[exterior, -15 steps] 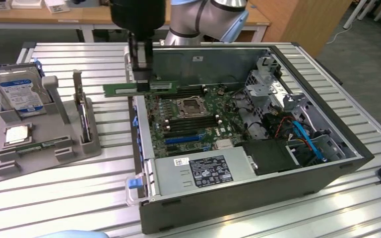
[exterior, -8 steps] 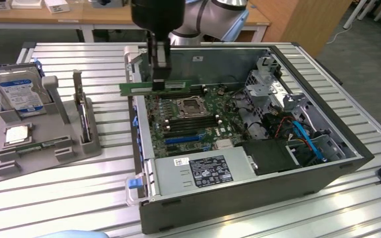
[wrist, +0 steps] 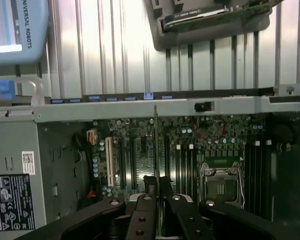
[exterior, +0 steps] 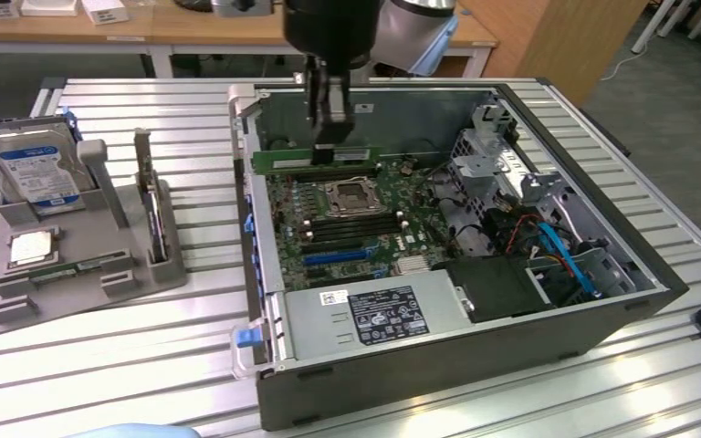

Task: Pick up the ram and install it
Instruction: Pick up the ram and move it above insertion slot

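Closest to the camera sits the grey metal power box with a black and white sticker, inside the open black computer case. Past it is the square silver chip socket on the green main board. The black gripper hangs just above the far side of that socket, and its fingers are squeezed tight on the long thin green ram stick. The stick is up in the air, not in a slot yet. Its long side runs the same way as the long black slots beside the socket, and its thin edge points down at the board. The fingers hide the stick's middle. I cannot tell which slot lies right under it.
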You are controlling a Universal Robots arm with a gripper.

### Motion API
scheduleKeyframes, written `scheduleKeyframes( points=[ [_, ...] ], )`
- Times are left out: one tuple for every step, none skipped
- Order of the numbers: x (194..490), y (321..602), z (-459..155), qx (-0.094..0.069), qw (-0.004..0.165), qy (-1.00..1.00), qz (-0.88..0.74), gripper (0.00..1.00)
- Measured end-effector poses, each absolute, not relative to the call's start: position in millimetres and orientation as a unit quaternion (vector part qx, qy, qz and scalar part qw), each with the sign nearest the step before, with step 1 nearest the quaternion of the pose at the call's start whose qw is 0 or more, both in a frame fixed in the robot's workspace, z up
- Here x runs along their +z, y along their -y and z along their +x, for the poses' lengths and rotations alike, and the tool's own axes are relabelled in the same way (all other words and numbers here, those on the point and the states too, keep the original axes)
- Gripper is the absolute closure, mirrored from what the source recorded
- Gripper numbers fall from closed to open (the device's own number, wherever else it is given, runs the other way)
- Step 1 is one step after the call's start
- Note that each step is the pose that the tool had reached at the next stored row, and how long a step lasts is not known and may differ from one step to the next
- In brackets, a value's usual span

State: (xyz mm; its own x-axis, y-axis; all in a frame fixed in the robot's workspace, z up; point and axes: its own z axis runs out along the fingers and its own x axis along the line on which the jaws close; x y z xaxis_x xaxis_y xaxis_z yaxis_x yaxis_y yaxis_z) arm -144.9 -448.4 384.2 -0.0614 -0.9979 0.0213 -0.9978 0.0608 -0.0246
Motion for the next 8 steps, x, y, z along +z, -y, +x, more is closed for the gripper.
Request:
scheduleKeyframes(
  points=[
    [384, 448, -141, -0.016, 0.001, -0.728, -0.685, 0.87],
    [384, 448, -137, -0.016, 0.001, -0.728, -0.685, 0.87],
    [384, 448, -133, -0.016, 0.001, -0.728, -0.685, 0.87],
    [384, 448, -129, -0.016, 0.001, -0.728, -0.685, 0.87],
    [384, 448, -125, -0.016, 0.001, -0.728, -0.685, 0.87],
    [384, 448, -122, -0.016, 0.001, -0.728, -0.685, 0.87],
    [384, 448, -118, -0.016, 0.001, -0.728, -0.685, 0.87],
    [384, 448, -114, -0.016, 0.001, -0.728, -0.685, 0.87]
  ],
)
